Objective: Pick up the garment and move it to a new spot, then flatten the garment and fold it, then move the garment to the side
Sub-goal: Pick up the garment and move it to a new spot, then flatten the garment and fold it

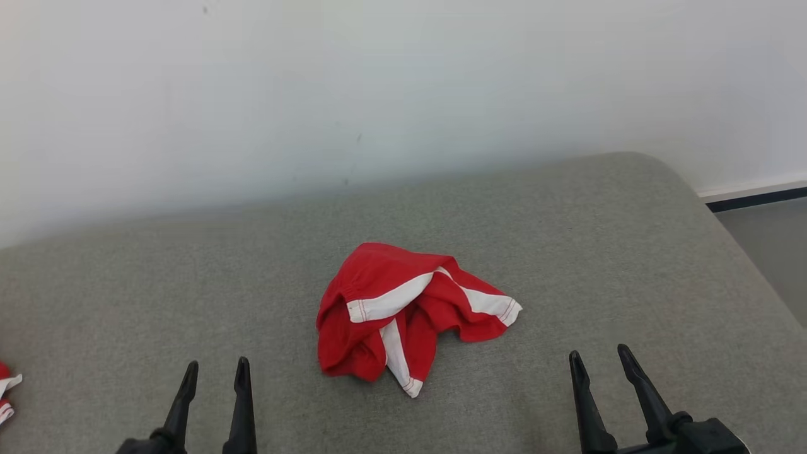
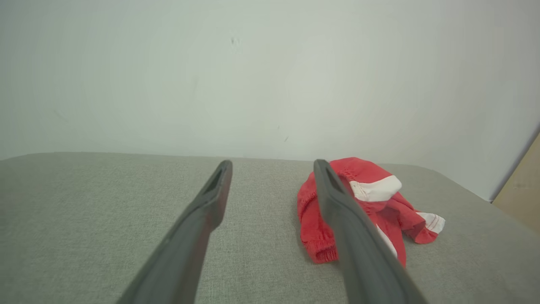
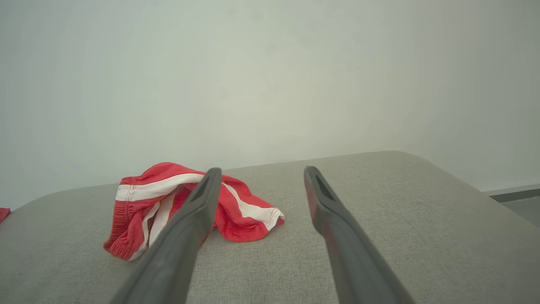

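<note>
A crumpled red garment [image 1: 403, 309] with white stripes lies in a heap at the middle of the grey upholstered surface [image 1: 567, 252]. My left gripper [image 1: 215, 372] stands open at the lower left, apart from the cloth, nothing between its fingers. My right gripper [image 1: 600, 360] is open at the lower right, also clear of it. In the left wrist view the garment [image 2: 379, 211] sits to the right, partly behind the right finger of the left gripper [image 2: 272, 169]. In the right wrist view the garment [image 3: 143, 202] lies left of the right gripper [image 3: 261, 175].
Another piece of red and white cloth [image 1: 6, 391] peeks in at the left edge of the surface. A pale wall [image 1: 378, 94] rises behind the far edge. The surface's right edge drops to the floor [image 1: 769, 246] with a dark baseboard.
</note>
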